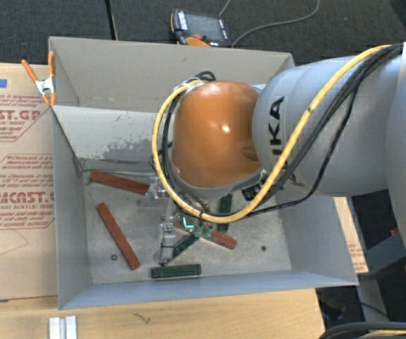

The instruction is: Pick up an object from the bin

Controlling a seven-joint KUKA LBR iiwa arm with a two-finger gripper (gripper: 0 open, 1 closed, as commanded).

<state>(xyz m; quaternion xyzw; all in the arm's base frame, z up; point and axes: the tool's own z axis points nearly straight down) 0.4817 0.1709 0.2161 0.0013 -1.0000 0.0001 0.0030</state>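
Note:
My gripper point(167, 236) hangs low over the bin floor near the front middle, under the arm's orange cover. A thin green stick point(187, 242) lies slanted right beside and under it. A short red-brown piece point(223, 240) lies just to the right of that stick. A dark green flat bar point(176, 270) rests along the front wall, just below the gripper. What the gripper's tips touch is hidden.
A long red-brown stick point(117, 235) lies slanted on the left of the floor. Another red-brown stick point(119, 183) lies near the back left. The arm and its orange cover hide the middle and right of the bin.

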